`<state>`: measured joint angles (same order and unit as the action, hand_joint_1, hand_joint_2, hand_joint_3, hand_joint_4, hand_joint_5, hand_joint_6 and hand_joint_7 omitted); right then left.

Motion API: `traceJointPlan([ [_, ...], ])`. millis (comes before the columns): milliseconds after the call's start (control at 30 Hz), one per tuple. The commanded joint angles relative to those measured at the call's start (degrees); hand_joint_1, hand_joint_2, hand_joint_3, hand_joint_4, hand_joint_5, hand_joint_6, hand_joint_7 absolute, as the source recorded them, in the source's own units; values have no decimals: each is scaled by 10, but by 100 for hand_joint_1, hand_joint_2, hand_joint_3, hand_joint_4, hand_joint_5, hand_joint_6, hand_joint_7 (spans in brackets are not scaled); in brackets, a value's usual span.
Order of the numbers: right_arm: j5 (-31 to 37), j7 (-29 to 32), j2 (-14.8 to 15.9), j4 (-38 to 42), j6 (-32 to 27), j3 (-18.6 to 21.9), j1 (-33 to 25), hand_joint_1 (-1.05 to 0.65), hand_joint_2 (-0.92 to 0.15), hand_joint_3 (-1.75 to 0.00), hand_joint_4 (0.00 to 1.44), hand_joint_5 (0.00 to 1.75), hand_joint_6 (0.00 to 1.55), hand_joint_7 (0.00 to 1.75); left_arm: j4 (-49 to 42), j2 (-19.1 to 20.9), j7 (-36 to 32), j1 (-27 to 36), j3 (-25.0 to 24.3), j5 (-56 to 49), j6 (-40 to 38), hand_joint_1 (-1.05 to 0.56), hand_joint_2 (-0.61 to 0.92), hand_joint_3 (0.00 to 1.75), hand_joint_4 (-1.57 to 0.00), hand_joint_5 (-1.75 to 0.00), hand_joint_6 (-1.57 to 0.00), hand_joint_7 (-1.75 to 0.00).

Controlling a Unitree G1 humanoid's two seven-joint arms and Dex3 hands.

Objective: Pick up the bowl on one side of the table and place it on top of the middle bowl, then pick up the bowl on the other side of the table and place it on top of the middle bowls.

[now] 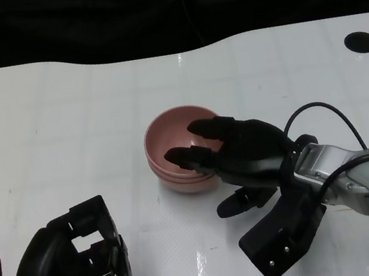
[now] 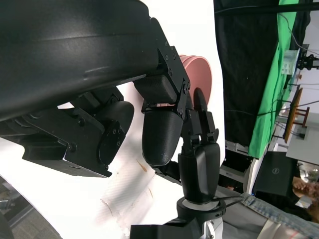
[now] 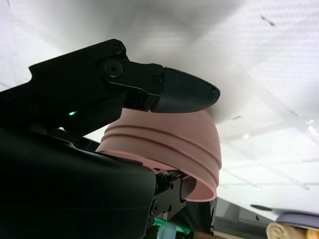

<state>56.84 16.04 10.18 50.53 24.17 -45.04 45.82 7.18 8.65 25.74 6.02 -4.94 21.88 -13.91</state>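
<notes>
- We judged the step in hand to be setting the last pink bowl onto the stack [image 1: 173,155] at the middle of the tabletop [image 1: 63,130]; the right wrist view showed three nested rims, so all the bowls seemed gathered there.
- To do it well, we reckoned the right hand [image 1: 233,154] had to let the top bowl settle level in the one below, then keep its fingers spread and lift away without dragging the rim or tipping the stack.
- Our right hand lay over the stack's near right edge, fingers [image 1: 204,129] reaching over the rim and into the bowl, with another finger [image 3: 184,92] outside, clear of the wall.
- It looked to be holding nothing, its fingers spread open around the stack's rim.
- Our left hand [image 1: 77,258] hung still above the tabletop's front left, well apart from the stack, fingers curled in with nothing in them.
</notes>
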Motion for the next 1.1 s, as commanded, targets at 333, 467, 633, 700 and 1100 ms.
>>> traceJointPlan([
  [333, -12, 13, 82, -165, 9, 44, -55, -104, -92, -68, 0, 0, 0, 0, 0, 7, -1, 2, -5, 6, -8, 33, 86, 124, -100, -175, -85, -175],
  [467, -29, -2, 101, -223, 9, 73, -84, -102, -92, -67, 0, 0, 0, 0, -8, 7, 6, 2, -9, 11, -1, 34, 88, 124, -101, -175, -85, -175],
  [633, -91, 11, 109, -275, 27, 134, -138, -92, -92, -51, 0, 0, 2, 1, -17, 11, 11, -1, -14, 14, 1, 35, 89, 124, -102, -175, -86, -175],
  [700, -153, 1, 104, -303, 38, 173, -175, -83, -92, -38, 3, 1, 8, 3, -18, 12, 9, -2, -17, 14, 1, 36, 89, 125, -102, -175, -85, -175],
  [1100, -583, -164, 0, -399, 3, 310, -337, -63, -92, -10, 44, 16, 43, 6, -26, 12, -1, -1, -29, 0, 22, 41, 88, 130, -90, -175, -71, -175],
])
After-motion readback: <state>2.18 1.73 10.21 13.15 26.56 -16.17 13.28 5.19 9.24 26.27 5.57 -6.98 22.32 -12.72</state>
